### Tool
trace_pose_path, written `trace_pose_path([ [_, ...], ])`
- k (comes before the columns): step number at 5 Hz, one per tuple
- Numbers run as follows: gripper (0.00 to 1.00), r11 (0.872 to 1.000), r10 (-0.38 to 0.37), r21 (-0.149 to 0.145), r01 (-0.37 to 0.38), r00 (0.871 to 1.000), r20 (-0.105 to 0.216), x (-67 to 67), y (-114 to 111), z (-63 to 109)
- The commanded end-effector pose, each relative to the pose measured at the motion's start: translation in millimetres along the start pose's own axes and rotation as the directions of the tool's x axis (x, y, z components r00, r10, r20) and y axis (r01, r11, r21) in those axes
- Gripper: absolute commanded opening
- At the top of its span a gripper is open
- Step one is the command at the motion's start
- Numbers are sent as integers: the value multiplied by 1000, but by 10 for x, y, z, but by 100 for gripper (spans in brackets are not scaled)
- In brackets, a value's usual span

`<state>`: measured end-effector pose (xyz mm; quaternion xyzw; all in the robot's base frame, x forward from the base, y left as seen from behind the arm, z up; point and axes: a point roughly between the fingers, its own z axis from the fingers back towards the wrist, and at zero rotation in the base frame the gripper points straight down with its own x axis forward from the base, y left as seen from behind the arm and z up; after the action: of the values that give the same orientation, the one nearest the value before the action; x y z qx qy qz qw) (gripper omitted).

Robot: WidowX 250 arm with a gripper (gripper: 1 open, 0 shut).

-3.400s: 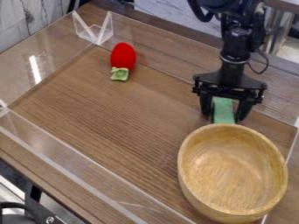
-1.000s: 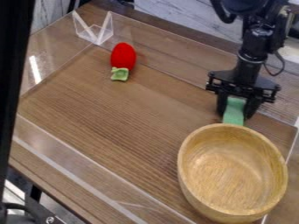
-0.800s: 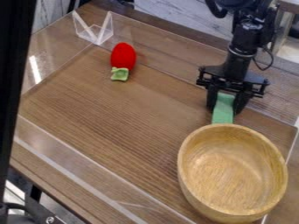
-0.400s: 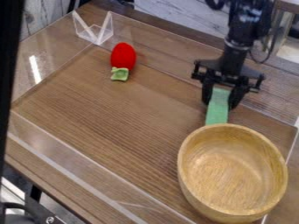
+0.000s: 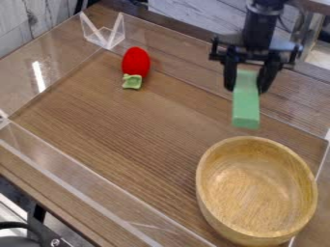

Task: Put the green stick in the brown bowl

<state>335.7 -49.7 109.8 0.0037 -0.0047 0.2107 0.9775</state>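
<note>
Pincer (image 5: 249, 66) at about 1 o'clock in the view, pointing straight down, black fingers (image 5: 230, 60) set partly apart and clamped on the upper end of the green stick (image 5: 245, 100). Stick hanging upright below the fingers, lower end clear of the bench (image 5: 116, 135), nothing beneath it but wood-grain surface. Contact limited to the stick's top portion; lower two thirds fully exposed. Jaw gap matched to the stick's width, no visible slack on either side.

Brown bowl (image 5: 257, 189) resting on the bench at 5 o'clock, upright, interior showing only grain. Stick located above and beyond the bowl's far rim, toward 12 o'clock from the bowl centre, not touching the bowl; whether directly over the rim or just behind it, cannot tell from this single view.

Red strawberry-like toy (image 5: 135, 66) lying on the bench at 11 o'clock, green stem end toward the viewer, well apart from both pincer and bowl.

Clear plastic walls (image 5: 52, 53) bordering the bench along the left and near edges.
</note>
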Motion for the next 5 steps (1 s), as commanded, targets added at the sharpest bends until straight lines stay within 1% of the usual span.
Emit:
trace_pose_path([
  [1, 0, 997, -64, -30, 65, 998, 30, -247, 7, 182],
  [2, 0, 992, -120, -33, 120, 993, 13, -528, 36, 153],
  [3, 0, 989, -141, -40, 140, 990, -16, -843, 39, 26],
  [4, 0, 983, -176, -56, 174, 984, -34, -1111, 20, -167],
  [5, 0, 976, -207, -71, 205, 978, -35, -1395, -42, -301],
])
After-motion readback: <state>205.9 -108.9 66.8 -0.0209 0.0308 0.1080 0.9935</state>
